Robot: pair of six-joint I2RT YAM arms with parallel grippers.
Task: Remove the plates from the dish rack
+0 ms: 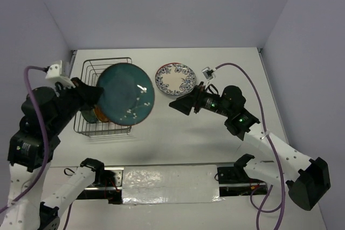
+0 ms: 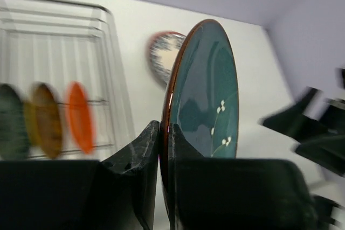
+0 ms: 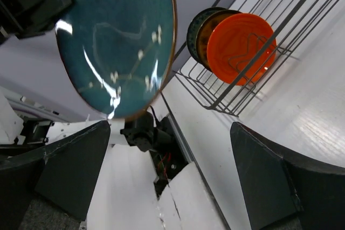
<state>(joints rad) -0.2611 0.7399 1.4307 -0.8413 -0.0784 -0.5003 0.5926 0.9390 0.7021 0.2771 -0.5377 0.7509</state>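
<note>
Gripping the large dark teal plate point(image 1: 125, 94) by its rim, the left gripper point(image 1: 92, 96) holds it up on edge at the left of centre in the overhead view, where the plate's glossy face overlaps the right side of the dish rack point(image 1: 108, 59). From the left wrist camera, the two black fingers point(image 2: 141, 152) are pressed shut on either side of the plate's reddish-brown rim at the bottom of the frame. Three smaller plates stand upright in the rack's lower end: a small orange plate point(image 3: 240, 47) in front, a brownish-yellow plate point(image 3: 214, 24) behind it and a dark-rimmed plate point(image 3: 197, 25) behind that. The white-and-blue plate point(image 1: 176, 79) lies flat on the white table point(image 1: 183, 138) at upper centre, just right of the rack and apart from it. Right of centre, the right gripper point(image 1: 180, 105) hangs just below that plate with its jaws spread wide and nothing between them, pointing toward the teal plate without touching it.
</note>
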